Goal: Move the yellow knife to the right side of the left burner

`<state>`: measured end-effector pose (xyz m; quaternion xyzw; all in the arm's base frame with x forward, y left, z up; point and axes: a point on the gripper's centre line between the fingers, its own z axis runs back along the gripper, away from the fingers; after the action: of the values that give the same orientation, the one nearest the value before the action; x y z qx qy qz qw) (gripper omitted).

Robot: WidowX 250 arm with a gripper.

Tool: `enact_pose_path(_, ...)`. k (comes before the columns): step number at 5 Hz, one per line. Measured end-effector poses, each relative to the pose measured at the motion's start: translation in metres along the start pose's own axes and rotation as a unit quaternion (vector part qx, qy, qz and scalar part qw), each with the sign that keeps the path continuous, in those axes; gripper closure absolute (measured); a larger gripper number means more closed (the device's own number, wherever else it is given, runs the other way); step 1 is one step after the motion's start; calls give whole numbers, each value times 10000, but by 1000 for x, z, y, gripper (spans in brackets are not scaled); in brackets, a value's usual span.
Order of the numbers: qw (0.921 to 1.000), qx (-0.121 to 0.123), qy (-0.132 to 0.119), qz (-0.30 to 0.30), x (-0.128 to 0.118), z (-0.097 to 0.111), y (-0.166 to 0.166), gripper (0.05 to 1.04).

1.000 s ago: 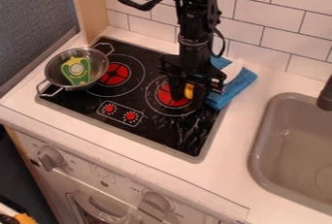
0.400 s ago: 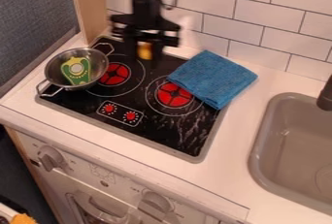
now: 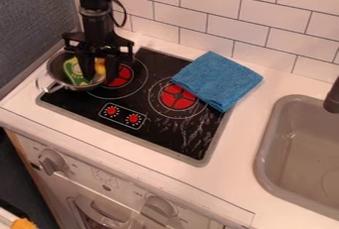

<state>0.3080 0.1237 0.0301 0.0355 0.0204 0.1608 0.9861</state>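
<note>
Tool (image 3: 99,76) clenched on yellow knife (image 3: 100,66), at metal pan's (image 3: 56,68) right side. Advise: clear rim, carry just right of left burner (image 3: 122,76), lower gently, release when supported.

The pan (image 3: 57,69) behind the gripper (image 3: 99,78) and knife (image 3: 100,66) within it are partly hidden; well right, the sink (image 3: 298,139) is cut off.

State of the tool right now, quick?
Tool: closed on the yellow knife, which shows between its fingers, at the right edge of the metal pan.
</note>
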Motion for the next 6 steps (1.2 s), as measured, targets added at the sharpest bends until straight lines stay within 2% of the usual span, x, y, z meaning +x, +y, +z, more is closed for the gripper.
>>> enact_pose_path(1, 9999, -70, 116, -62, -5, -9, -2, 588)
enact_pose_path(2, 9998, -71, 114, -111, -8, -10, -4, 589)
enact_pose_path(3, 9996, -88, -223, -163, -6, 14, -13, 589)
enact_pose_path(4, 9982, -204, -549, -90, -5, 41, -16, 589)
enact_pose_path(5, 9975, -322, -622, -40, -6, 48, -19, 589)
enact_pose_path(6, 9987, -267, -428, -84, -7, 34, -25, 589)
